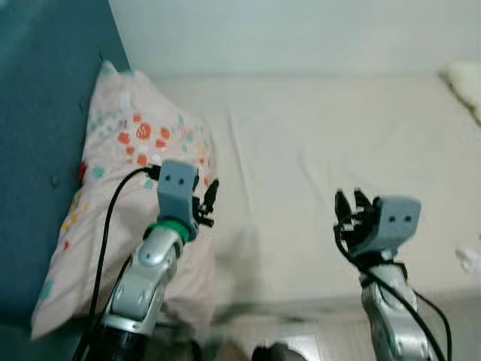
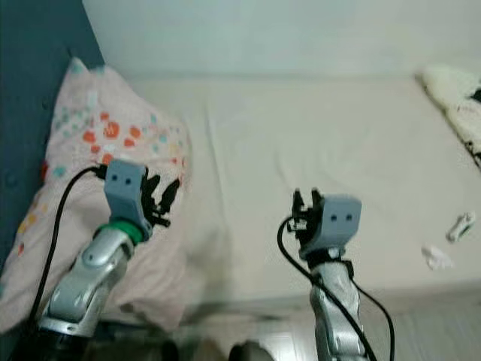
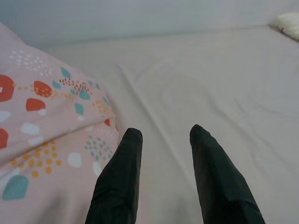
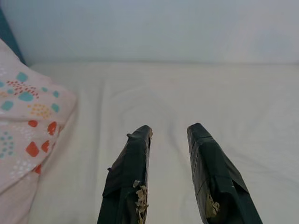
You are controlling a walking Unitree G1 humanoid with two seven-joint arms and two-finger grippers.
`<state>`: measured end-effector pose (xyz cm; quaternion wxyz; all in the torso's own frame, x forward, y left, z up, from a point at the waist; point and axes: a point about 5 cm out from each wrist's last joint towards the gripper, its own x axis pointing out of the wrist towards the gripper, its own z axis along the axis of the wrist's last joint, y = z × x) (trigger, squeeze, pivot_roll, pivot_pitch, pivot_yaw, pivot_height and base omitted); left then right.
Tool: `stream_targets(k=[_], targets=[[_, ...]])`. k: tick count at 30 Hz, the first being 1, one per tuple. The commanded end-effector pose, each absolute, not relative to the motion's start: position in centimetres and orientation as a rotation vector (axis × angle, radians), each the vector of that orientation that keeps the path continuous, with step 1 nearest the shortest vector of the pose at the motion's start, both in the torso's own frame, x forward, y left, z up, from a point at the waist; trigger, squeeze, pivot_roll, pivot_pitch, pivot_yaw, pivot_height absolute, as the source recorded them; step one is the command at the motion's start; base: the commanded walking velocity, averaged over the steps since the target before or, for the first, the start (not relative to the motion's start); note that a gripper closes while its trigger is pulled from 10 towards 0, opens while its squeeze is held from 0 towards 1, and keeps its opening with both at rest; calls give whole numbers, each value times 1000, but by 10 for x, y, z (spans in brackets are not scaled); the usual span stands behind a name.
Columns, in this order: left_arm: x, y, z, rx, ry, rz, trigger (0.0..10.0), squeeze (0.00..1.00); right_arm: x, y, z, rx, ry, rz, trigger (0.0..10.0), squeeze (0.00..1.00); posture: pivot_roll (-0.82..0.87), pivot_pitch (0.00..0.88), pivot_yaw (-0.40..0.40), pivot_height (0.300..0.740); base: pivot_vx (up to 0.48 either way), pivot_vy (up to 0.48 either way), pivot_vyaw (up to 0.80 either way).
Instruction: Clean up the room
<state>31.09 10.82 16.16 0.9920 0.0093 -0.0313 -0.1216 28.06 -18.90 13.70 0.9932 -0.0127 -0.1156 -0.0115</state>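
Pink spotted pillow [image 1: 128,188] leans on the teal headboard [image 1: 45,113], left gripper [image 3: 163,140] spread just beside it. Right gripper [image 4: 168,133] hovers spread over the cream sheet [image 2: 316,143]; the right eye view adds 2 white scraps [image 2: 449,241].

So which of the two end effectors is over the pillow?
The left end effector: it hangs over the edge of the spotted pillow. The right end effector is over bare sheet.
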Motion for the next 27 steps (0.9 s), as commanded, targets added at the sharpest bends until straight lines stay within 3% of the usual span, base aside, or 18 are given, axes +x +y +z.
stream_targets(k=[1, 14, 27], targets=[[310, 108, 151, 22, -35, -229, 10000, 0, 277, -190, 126, -27, -197, -41, 10000, 0, -37, 83, 7, 740, 0, 0, 0], [306, 104, 142, 95, -48, -243, 10000, 0, 272, -180, 106, -11, -160, -32, 10000, 0, -37, 83, 7, 740, 0, 0, 0], [304, 100, 141, 127, -63, -259, 10000, 0, 276, -180, 107, -6, -176, -29, 10000, 0, -31, 83, 18, 740, -281, 0, 0]])
